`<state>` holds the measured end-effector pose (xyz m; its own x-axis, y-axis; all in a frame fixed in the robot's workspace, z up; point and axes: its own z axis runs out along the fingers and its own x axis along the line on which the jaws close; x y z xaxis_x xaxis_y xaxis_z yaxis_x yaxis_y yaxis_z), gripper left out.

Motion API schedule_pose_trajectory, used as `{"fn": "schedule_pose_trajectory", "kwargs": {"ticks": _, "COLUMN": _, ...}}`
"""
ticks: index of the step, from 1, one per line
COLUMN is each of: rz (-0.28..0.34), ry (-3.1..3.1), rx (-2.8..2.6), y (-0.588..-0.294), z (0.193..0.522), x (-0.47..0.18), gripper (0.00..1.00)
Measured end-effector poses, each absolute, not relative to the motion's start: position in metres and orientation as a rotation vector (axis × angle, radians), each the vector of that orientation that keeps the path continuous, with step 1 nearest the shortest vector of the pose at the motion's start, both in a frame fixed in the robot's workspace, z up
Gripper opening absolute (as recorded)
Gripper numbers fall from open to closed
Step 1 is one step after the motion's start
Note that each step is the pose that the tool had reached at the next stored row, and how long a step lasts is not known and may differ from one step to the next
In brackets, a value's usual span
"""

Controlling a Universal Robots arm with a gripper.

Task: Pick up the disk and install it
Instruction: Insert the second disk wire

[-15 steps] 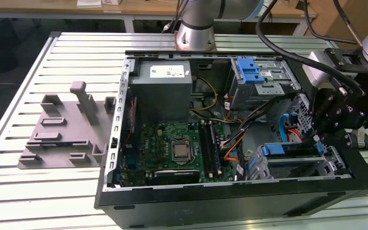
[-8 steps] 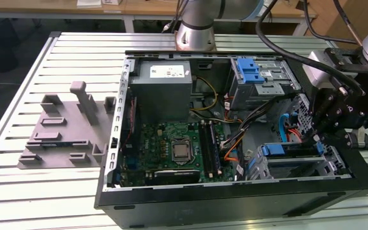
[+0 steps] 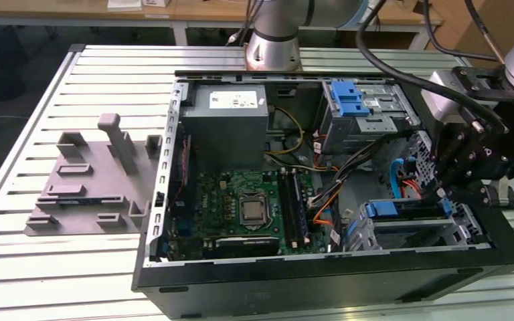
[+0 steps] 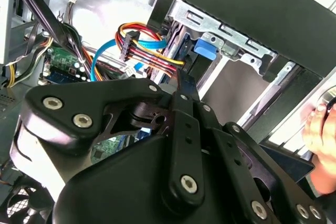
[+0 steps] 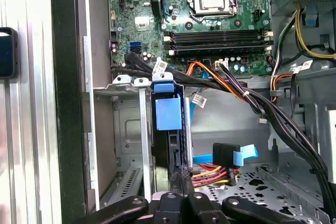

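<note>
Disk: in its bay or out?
In. The disk stands on edge between the metal bay rails, its blue carrier tab facing out; the gripper is at its edge.

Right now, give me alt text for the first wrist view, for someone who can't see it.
The gripper reaches into an open computer case, its fingers at the near end of the disk, which stands on edge in its blue carrier inside a metal bay. Beyond lies the green motherboard, with black, orange and yellow cables crossing in front of it.
</note>
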<state>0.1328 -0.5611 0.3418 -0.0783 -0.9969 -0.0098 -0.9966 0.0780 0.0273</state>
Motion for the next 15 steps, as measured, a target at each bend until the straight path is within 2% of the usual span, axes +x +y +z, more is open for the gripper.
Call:
{"fn": "schedule_pose_trajectory", "kwargs": {"ticks": 8, "rz": -0.041, "ry": -2.298, "rx": 2.125, "y": -0.561, "z": 0.342, "x": 0.121, "gripper": 0.11}}
{"fn": "schedule_pose_trajectory", "kwargs": {"ticks": 15, "rz": -0.041, "ry": -2.299, "rx": 2.125, "y": -0.56, "z": 0.355, "x": 0.12, "gripper": 0.11}}
